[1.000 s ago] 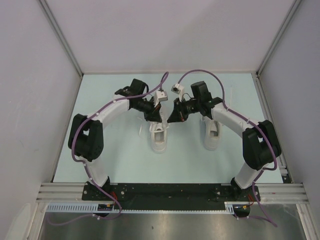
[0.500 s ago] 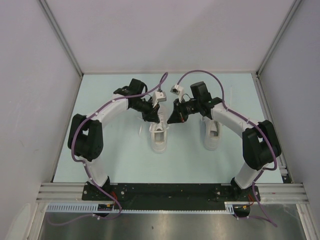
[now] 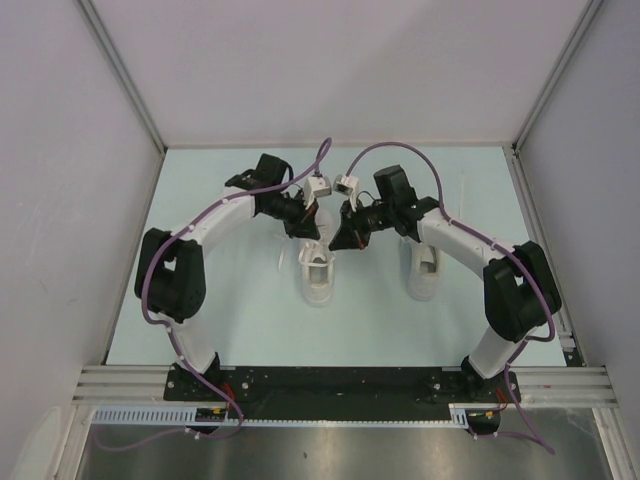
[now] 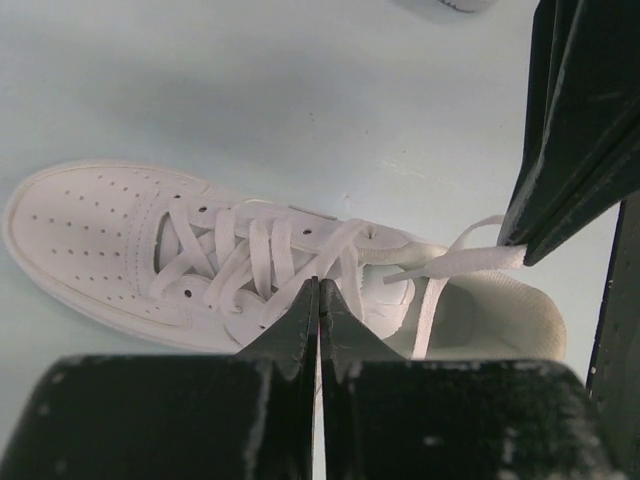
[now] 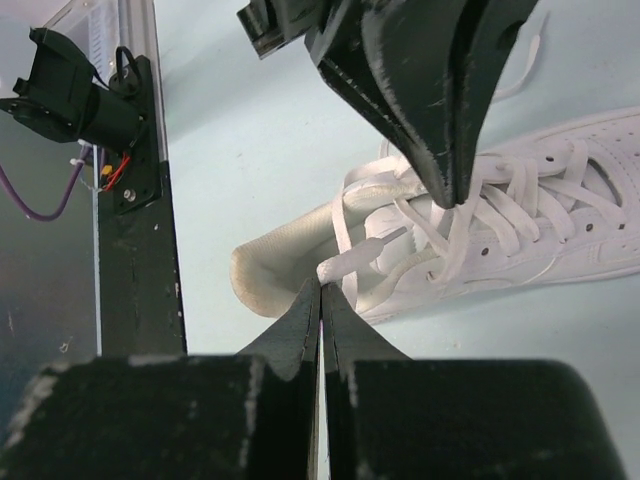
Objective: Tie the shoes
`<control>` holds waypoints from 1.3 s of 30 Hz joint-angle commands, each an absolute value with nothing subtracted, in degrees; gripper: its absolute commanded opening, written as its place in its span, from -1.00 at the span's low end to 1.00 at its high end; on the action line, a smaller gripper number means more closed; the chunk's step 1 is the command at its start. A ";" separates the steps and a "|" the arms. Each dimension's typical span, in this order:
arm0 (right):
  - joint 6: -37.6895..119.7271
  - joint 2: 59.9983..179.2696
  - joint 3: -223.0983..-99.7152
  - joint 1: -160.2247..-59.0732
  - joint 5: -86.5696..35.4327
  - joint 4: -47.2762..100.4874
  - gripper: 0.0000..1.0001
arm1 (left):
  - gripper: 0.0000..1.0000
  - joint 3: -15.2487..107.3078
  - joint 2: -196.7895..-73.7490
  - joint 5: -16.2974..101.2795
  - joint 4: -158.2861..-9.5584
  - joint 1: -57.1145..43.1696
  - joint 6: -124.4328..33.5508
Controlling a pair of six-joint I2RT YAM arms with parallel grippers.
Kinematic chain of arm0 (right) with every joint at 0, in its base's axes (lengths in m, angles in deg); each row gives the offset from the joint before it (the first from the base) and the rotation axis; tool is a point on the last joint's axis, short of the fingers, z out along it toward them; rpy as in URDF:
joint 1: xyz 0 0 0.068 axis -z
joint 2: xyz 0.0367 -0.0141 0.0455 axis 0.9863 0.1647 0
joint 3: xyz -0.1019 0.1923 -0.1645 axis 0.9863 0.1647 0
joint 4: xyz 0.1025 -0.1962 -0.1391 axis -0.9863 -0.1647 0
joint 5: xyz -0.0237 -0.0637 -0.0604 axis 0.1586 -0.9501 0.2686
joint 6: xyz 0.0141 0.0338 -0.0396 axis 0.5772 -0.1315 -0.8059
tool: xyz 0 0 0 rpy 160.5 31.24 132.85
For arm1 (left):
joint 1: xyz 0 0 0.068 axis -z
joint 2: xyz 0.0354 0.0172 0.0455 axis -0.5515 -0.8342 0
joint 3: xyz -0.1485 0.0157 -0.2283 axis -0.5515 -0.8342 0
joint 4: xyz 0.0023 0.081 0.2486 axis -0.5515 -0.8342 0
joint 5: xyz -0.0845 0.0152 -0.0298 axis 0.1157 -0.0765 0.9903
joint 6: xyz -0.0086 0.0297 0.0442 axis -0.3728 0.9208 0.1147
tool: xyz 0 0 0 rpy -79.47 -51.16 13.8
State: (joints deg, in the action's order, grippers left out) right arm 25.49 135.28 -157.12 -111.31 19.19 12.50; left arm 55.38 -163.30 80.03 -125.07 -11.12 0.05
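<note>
Left claw (image 4: 316,295) clenched on a lace (image 4: 348,270) over the centre shoe (image 3: 318,280); right claw (image 5: 321,290) pinching its lace end (image 5: 345,262). Other shoe (image 3: 422,275) resting on the bench (image 3: 230,300), right of centre.

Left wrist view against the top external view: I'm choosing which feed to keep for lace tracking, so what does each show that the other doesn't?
Only the left wrist view shows lace detail on the left shoe: crisscrossed laces, a perforated toe, and a lace end drawn sideways to the tip of the shut right gripper. Only the top external view shows the left arm and right arm whole, the second shoe by the right arm, and the table around them. Both show the left gripper over the left shoe, the right gripper close beside it.
</note>
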 commanded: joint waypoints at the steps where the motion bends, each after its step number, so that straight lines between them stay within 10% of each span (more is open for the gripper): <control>1: 20.86 132.95 -157.23 -112.69 19.01 13.23 -1.00 | -1.00 58.76 -160.58 82.48 -123.91 -11.59 -2.04; 39: 23.22 140.24 -157.23 -116.64 2.39 20.44 -1.00 | -1.00 52.17 -155.23 85.99 -117.85 -13.61 -12.68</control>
